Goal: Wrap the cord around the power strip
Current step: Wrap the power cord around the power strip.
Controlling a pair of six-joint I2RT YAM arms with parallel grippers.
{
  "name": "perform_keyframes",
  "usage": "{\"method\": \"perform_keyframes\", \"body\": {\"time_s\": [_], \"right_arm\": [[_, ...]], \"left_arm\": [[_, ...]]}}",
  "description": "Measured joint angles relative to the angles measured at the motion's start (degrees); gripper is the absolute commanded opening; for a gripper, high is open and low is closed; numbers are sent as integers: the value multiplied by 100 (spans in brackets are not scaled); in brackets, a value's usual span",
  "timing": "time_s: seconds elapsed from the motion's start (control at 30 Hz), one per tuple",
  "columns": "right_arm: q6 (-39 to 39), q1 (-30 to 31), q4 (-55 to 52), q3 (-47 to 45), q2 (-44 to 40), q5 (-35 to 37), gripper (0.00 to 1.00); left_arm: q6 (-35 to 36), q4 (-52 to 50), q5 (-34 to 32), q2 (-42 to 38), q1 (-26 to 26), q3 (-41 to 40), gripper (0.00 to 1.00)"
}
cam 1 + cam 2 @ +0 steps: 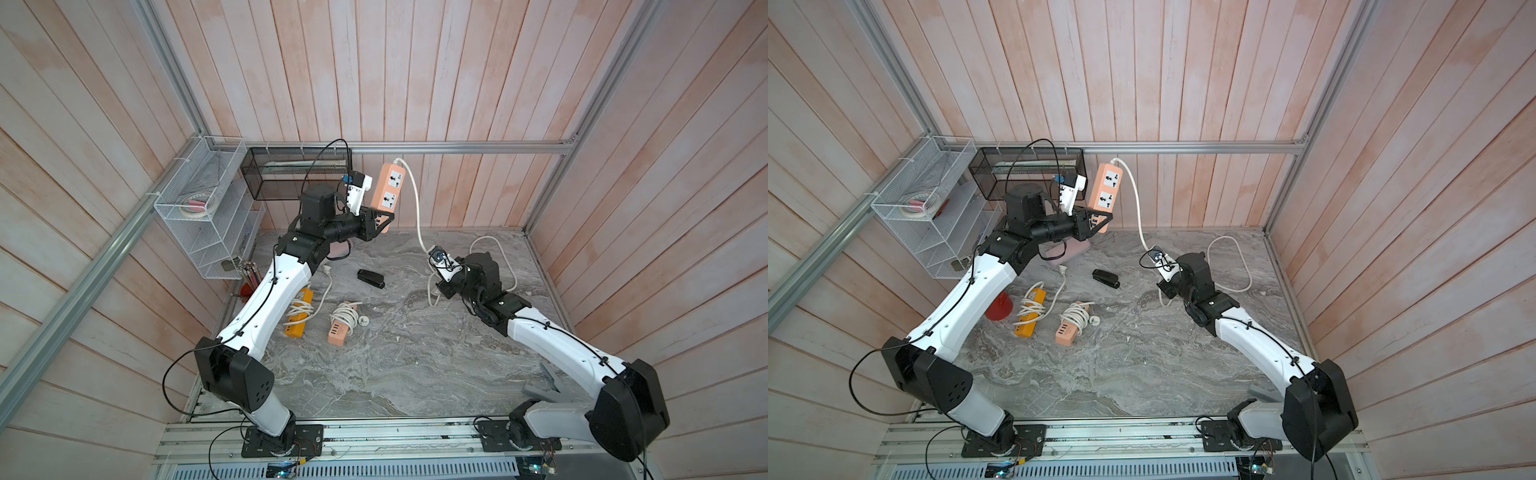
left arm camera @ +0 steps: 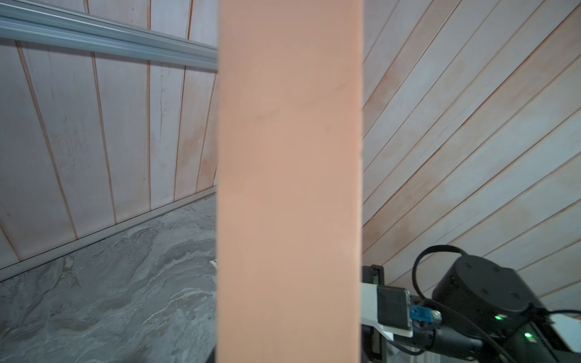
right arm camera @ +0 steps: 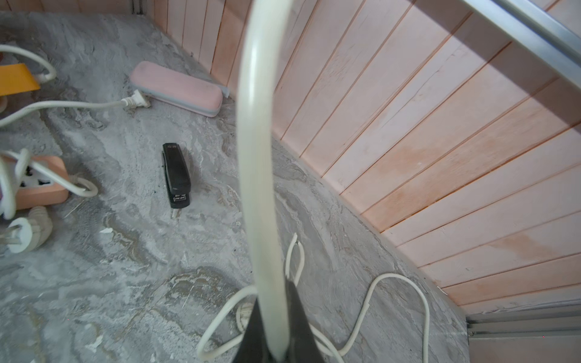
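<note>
Wrapping looks barely begun: most slack lies in loose loops on the surface (image 1: 415, 365). The power strip (image 1: 388, 193) stands upright in the air with no turns around it, its lower end clenched in the left gripper (image 1: 383, 218). The cord (image 1: 414, 199) leaves its top and droops to the right gripper (image 3: 276, 339), which is pinched on it, low and well apart.

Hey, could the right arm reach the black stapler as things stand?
Probably within reach: the stapler lies on the table near the right gripper, nothing between them. But that gripper is shut on the white cord, so it couldn't grasp anything.
</note>
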Motion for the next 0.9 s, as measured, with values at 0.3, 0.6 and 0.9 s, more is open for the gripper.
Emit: {"method": "perform_keyframes", "body": {"time_s": [0.3, 0.6, 0.9], "right_arm": [[-669, 927, -1394, 1108, 98, 142, 0], [-1233, 260, -2317, 2743, 238, -404, 0], [-1322, -997, -2608, 3449, 1296, -1930, 0]], "left_arm": [[2315, -651, -1115, 507, -468, -588, 0], [4159, -365, -1049, -151, -654, -2326, 0], [5171, 651, -380, -1272, -1196, -3438, 0]]}}
